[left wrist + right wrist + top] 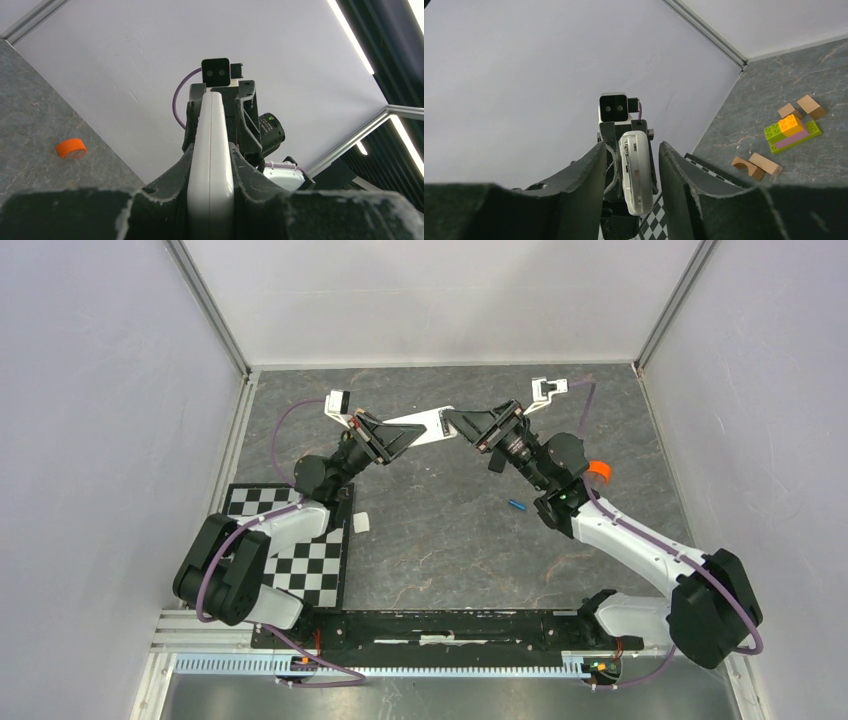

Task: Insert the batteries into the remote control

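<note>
Left hand [211,152] clamped on the white remote control [425,430], raised above the surface [450,550], right hand [633,149] fingers apart at its free end, blue battery [516,505] lying on the surface nearby

An orange ring [597,471] lay on the grey table [440,540], about 2 o'clock from its middle. A checkerboard [320,565] sat at 8 o'clock, with a small white scrap [360,523] just off its 3 o'clock edge. The right wrist view showed stacked toy bricks [792,131] among wooden blocks [765,164] — two at 12 o'clock, two at 7.
</note>
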Controlling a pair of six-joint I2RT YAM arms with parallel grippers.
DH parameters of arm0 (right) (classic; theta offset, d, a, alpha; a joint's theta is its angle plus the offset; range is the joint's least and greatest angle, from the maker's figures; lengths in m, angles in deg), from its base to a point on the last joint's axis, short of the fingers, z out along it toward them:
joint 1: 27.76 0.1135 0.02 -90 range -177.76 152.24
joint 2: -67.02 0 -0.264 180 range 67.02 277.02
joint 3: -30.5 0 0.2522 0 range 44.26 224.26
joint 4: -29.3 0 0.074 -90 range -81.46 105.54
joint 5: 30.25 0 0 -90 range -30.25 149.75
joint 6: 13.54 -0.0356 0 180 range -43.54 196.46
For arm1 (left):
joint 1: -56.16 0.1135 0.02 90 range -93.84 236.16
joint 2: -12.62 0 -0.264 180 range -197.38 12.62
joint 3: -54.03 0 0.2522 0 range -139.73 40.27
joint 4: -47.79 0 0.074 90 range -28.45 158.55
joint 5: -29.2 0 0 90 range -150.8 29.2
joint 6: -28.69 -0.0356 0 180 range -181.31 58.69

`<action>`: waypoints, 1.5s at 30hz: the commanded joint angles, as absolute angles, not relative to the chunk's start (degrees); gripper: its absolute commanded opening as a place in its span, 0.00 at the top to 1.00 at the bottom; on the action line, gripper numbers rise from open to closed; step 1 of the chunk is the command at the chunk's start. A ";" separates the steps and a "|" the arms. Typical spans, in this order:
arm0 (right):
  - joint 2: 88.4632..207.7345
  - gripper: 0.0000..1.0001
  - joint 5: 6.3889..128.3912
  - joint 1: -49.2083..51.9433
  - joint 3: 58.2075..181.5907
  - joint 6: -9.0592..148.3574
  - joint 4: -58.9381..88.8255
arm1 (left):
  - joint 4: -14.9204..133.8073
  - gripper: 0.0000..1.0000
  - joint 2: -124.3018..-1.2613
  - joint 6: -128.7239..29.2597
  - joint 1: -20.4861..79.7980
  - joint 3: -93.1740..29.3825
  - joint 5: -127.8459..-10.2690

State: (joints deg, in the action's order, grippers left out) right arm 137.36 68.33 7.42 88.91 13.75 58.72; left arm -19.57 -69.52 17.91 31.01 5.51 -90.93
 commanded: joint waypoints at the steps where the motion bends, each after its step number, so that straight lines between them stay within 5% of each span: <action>1: 137.85 0.58 71.36 6.83 90.67 17.11 59.56 | -22.48 0.98 -69.67 19.64 31.10 3.24 -90.58; 11: 140.03 0.85 73.50 6.51 91.59 18.89 57.11 | -22.43 0.98 -69.58 19.64 31.09 2.79 -91.16; 14: 140.15 0.87 72.76 6.44 92.15 20.79 54.41 | -22.40 0.98 -69.46 19.41 31.10 2.97 -91.16; 16: 140.01 0.80 73.20 6.22 92.25 21.59 53.89 | -22.15 0.98 -69.56 19.13 31.11 3.27 -91.03; 22: 136.84 0.33 79.63 2.74 90.18 23.47 53.20 | -17.80 0.98 -69.41 15.53 31.50 5.97 -90.42; 25: 133.08 0.23 85.06 0.46 86.80 24.74 51.98 | -13.13 0.98 -68.84 11.55 31.63 7.64 -90.40; 29: 125.46 0.20 87.07 -2.27 81.64 28.86 44.06 | -6.41 0.98 -66.71 5.37 31.62 10.19 -90.51; 33: 121.40 0.24 76.19 -2.53 82.97 41.44 23.27 | -2.35 0.98 -64.18 1.72 31.57 13.07 -90.27; 38: 125.42 0.36 56.48 -2.56 86.15 53.42 3.24 | 0.85 0.98 -61.32 -1.45 31.61 15.98 -90.58; 45: 134.53 0.28 55.50 -2.64 86.09 70.15 -0.72 | 3.49 0.98 -58.48 -4.68 31.54 16.54 -94.72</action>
